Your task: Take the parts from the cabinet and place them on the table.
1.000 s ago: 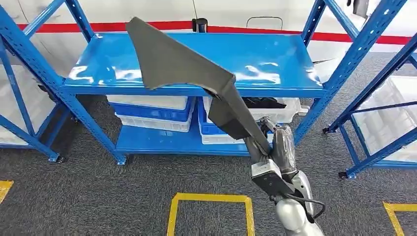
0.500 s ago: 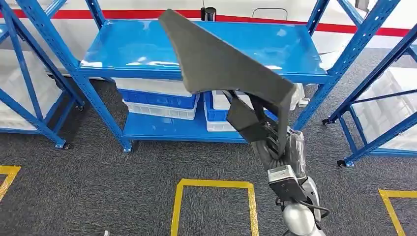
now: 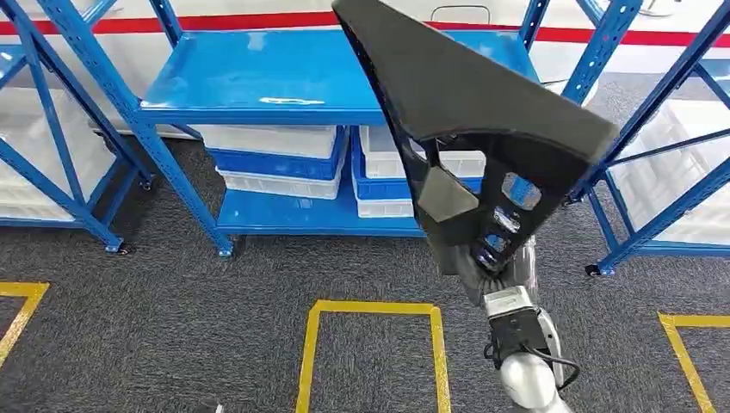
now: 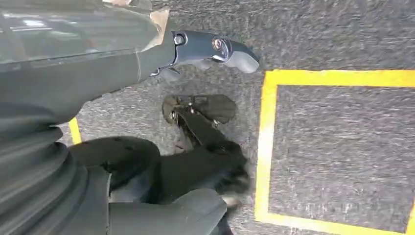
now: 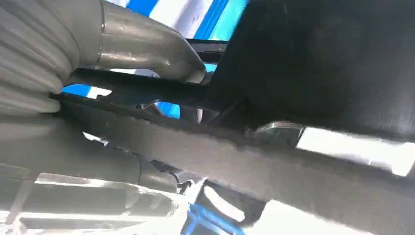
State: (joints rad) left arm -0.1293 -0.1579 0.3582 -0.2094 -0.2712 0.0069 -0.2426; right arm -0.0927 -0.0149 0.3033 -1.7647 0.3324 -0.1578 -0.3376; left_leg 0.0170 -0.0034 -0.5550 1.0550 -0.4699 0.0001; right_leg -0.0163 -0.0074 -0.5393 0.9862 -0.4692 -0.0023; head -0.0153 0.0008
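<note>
A large dark grey panel part [image 3: 465,95], wide and flat at one end and narrowing to a bracket with cut-outs, is held up in front of the blue rack. My right hand [image 3: 497,258] grips its narrow lower end, and the wide end tilts up towards the camera, hiding part of the shelf. In the right wrist view the same part [image 5: 318,63] lies across the hand, with the grey thumb [image 5: 147,44] pressed along its edge. My left hand [image 4: 195,54] hangs over the carpet with its fingers apart and holds nothing.
The blue rack [image 3: 258,77] has a bare top shelf. White and blue crates [image 3: 275,159] sit on its lower shelf. More blue racks stand at the left [image 3: 52,155] and right [image 3: 671,172]. A yellow taped square [image 3: 370,310] marks the grey carpet.
The right arm has turned the panel a little. The whole view has also shifted, so the camera has moved.
</note>
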